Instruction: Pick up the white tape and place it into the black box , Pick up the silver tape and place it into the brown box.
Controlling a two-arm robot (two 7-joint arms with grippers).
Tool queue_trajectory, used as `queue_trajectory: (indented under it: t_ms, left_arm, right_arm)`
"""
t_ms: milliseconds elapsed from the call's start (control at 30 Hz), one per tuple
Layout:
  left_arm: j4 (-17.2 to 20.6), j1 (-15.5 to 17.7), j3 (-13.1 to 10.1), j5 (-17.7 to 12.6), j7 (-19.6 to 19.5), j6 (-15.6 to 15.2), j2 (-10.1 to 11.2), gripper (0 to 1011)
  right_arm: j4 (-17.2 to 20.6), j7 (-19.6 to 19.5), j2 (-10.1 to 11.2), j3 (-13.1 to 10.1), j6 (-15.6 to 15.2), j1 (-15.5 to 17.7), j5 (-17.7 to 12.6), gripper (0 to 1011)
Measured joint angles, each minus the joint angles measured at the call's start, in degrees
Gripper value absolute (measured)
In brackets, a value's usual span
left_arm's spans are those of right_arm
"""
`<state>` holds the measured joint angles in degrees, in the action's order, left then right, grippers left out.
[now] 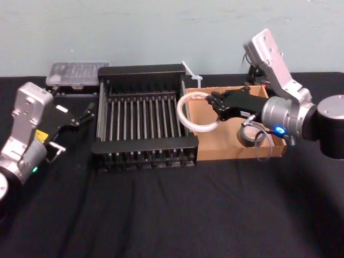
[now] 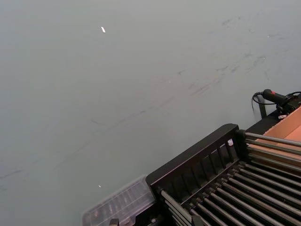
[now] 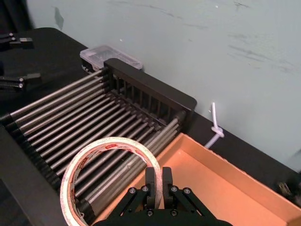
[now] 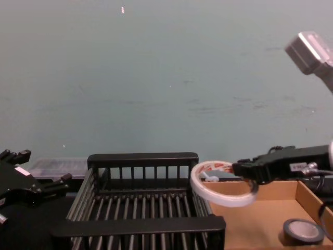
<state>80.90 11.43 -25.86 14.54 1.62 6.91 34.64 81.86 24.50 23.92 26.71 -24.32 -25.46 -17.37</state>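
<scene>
Item: white tape (image 3: 110, 142). Held raised and tilted above the black box (image 1: 141, 71), straddling its right rim, with part over the slats and part over the brown box (image 1: 236, 153) that touches that rim.

Holder: right gripper (image 1: 217, 106), fingers clamped on the ring's band.

Also listed: silver tape (image 4: 303, 230), lying in the brown box well right of the black box. Left gripper (image 1: 75, 129), parked left of the black box, fingers apart.

Handling note: carry the ring leftward until it is wholly inside the rim. Lower it near the slats and level it before letting go, because a thin hoop dropped on edge would likely roll or hang on the rim.
</scene>
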Motion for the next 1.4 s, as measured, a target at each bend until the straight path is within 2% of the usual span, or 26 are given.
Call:
queue_trajectory:
  t_ms: [567,1400]
  left_arm:
    - [0.0,0.0,0.0,0.0,0.0,0.0,0.0,1001]
    - [0.0,0.0,0.0,0.0,0.0,0.0,0.0,1001]
  right_arm:
    - [-4.2,1.7,-3.5,3.3,1.1,-3.8,1.7,97]
    - [-9.8,2.7,-7.6,5.2,3.0,-7.1,2.5,98]
